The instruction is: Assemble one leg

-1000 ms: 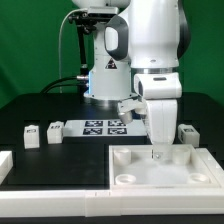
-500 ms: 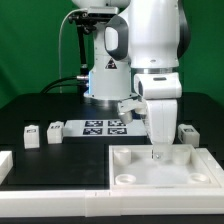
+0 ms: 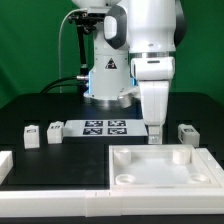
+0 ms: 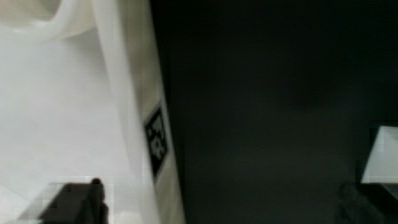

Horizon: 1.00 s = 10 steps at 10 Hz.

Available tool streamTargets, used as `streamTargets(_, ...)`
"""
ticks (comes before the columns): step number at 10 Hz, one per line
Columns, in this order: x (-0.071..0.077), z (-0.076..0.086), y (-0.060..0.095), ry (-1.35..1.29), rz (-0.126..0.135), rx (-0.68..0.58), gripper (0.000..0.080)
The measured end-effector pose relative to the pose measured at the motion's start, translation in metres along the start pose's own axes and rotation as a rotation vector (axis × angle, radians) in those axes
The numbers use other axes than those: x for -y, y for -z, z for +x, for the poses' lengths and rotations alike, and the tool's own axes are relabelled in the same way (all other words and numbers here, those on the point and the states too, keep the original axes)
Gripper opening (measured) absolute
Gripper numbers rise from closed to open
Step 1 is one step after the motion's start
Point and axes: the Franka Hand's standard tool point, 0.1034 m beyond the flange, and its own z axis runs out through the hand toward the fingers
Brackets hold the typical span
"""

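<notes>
Three small white legs with tags stand on the black table: two at the exterior view's left (image 3: 31, 135) (image 3: 55, 130) and one at the right (image 3: 187, 132). The big white panel (image 3: 130, 172) with corner sockets lies in front. My gripper (image 3: 155, 137) hangs just above the panel's far edge, left of the right leg. In the wrist view my gripper (image 4: 214, 205) is open and empty. One dark fingertip (image 4: 71, 205) is over the panel (image 4: 54, 110) and the other is over the black table. The panel's tagged edge (image 4: 155, 135) runs between them.
The marker board (image 3: 105, 126) lies behind the panel, in front of the robot base. A white rail (image 3: 6, 165) sits at the exterior view's front left. A white corner (image 4: 382, 155) shows at the wrist view's edge; I cannot tell what it is.
My gripper has risen from the panel's far right socket area and now hangs above the panel's far edge. The legs and panel have not moved.
</notes>
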Motion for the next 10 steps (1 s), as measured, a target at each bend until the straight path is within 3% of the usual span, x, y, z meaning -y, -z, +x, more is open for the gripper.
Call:
streamTargets(4, 0.002, 0.000, 0.000, -0.072, 0.002, 0.000, 0.0649)
streamTargets(7, 0.002, 0.001, 0.000, -0.388, 0.010, -0.006, 0.0649)
streamTargets(10, 0.016, 0.012, -0.003, -0.882, 0.027, -0.020, 0.0649)
